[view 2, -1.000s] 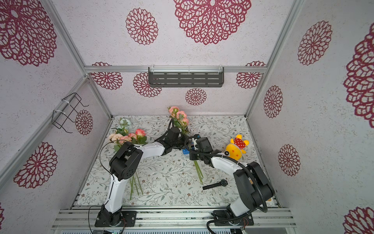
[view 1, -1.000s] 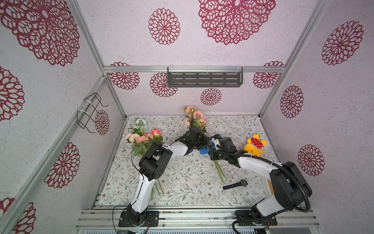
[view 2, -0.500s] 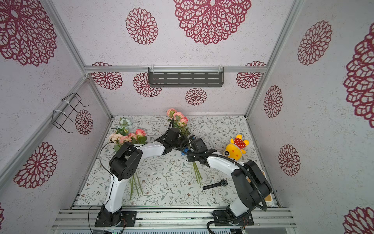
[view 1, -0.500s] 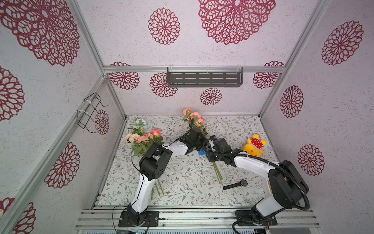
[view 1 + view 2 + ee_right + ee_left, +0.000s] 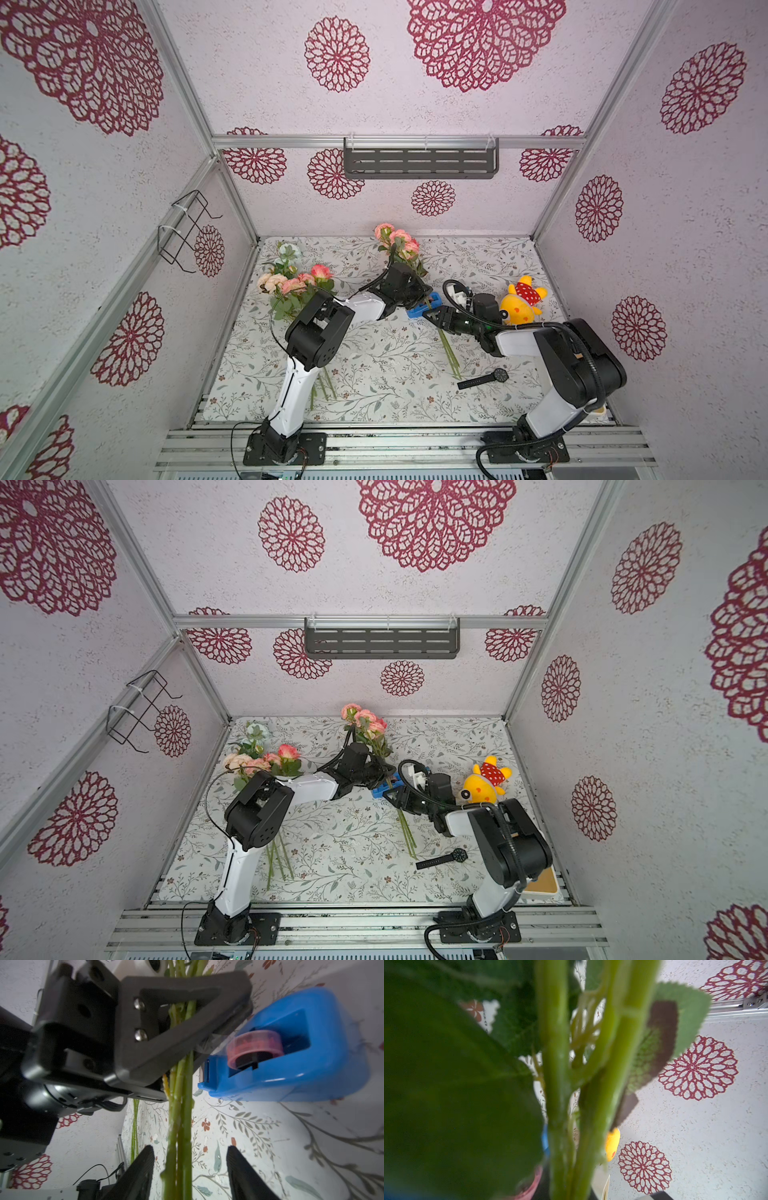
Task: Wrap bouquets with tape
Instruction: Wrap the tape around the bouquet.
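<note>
A bouquet of pink roses (image 5: pixel 397 239) (image 5: pixel 363 719) lies across the middle of the table, its green stems (image 5: pixel 180 1126) (image 5: pixel 556 1084) running toward the front. My left gripper (image 5: pixel 417 293) (image 5: pixel 376 773) (image 5: pixel 182 1028) is shut on these stems just below the leaves. The blue dispenser (image 5: pixel 424 305) (image 5: pixel 380 791) (image 5: pixel 301 1053) with its tape roll (image 5: pixel 253 1045) sits right beside that grip. My right gripper (image 5: pixel 432 316) (image 5: pixel 392 798) (image 5: pixel 189 1159) is open and straddles the stems lower down, touching nothing. A second bouquet (image 5: pixel 291 282) (image 5: pixel 257 762) lies at the left, partly under my left arm.
A yellow plush toy (image 5: pixel 521 301) (image 5: pixel 486 783) sits at the right, just behind my right arm. A black wristwatch (image 5: pixel 484 379) (image 5: pixel 442 859) lies near the stem ends. A grey shelf (image 5: pixel 419 158) hangs on the back wall and a wire rack (image 5: pixel 187 232) on the left wall.
My right gripper has gone from shut to open and now stands either side of the stems. My left gripper has closed a little tighter on them. The bouquet has barely shifted.
</note>
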